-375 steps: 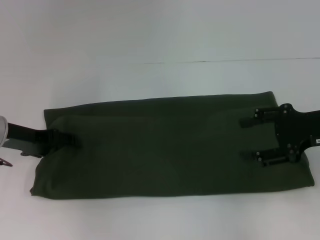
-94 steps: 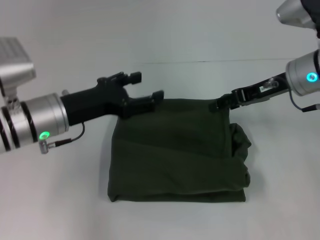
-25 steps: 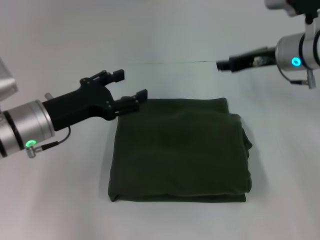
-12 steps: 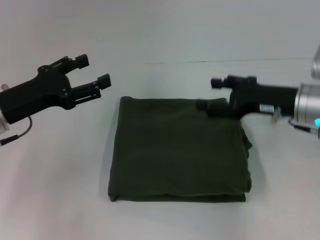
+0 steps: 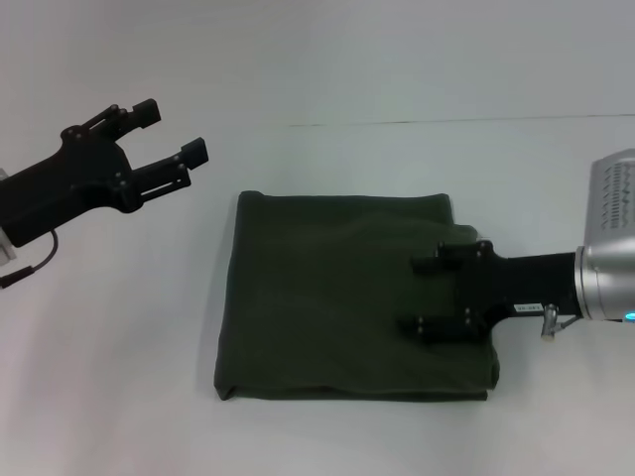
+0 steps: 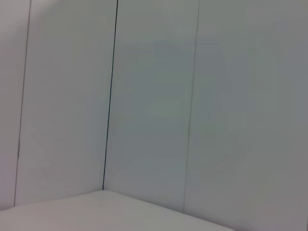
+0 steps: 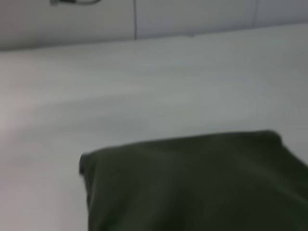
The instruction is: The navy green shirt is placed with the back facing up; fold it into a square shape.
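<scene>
The navy green shirt (image 5: 347, 297) lies folded into a near-square block at the middle of the white table (image 5: 327, 436), slightly longer left-to-right. The right gripper (image 5: 429, 296) sits over its right edge, fingers spread, empty, pointing left. The left gripper (image 5: 174, 134), also spread and empty, hovers well apart to the far left. The right wrist view shows the shirt's (image 7: 192, 185) rounded fold corner; the left wrist view shows wall and some white table top.

White bench (image 5: 327, 436) carries folded navy green shirt (image 5: 337, 297), flat, roughly square; right jaws over its edge, left jaws well apart.
</scene>
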`<action>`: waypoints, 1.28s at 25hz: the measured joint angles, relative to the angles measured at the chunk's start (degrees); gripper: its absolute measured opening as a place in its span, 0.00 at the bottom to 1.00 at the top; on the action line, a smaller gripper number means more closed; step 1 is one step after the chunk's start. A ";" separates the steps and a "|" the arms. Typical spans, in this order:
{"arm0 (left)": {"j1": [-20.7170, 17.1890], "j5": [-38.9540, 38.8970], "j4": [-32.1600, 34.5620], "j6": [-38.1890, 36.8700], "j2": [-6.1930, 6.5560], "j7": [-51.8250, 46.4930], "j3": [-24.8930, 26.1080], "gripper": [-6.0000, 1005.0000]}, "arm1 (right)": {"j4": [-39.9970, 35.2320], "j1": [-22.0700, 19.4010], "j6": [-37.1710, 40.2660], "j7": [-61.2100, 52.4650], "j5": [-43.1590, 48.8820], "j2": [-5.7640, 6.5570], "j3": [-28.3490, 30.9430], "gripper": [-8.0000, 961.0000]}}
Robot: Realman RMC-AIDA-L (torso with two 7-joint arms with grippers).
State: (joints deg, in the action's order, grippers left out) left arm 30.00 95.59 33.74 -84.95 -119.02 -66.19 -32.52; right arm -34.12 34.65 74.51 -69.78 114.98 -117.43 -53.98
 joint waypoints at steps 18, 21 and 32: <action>1.00 -0.02 -0.89 1.11 -0.38 0.90 -0.01 0.88 | -2.52 0.68 1.28 3.85 -0.02 0.38 5.66 0.85; 1.36 -0.41 -0.81 0.89 -0.16 -0.50 -0.01 0.88 | -2.33 2.09 0.68 1.00 -2.68 0.48 6.60 0.85; 0.84 -2.58 -1.37 -1.40 -1.11 -3.71 0.00 0.88 | 0.52 6.76 -7.19 -7.11 -1.50 -1.00 5.55 0.85</action>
State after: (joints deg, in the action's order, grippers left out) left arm 30.84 93.00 32.37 -86.35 -120.13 -69.90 -32.51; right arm -33.59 41.41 67.32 -76.89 113.48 -118.43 -48.43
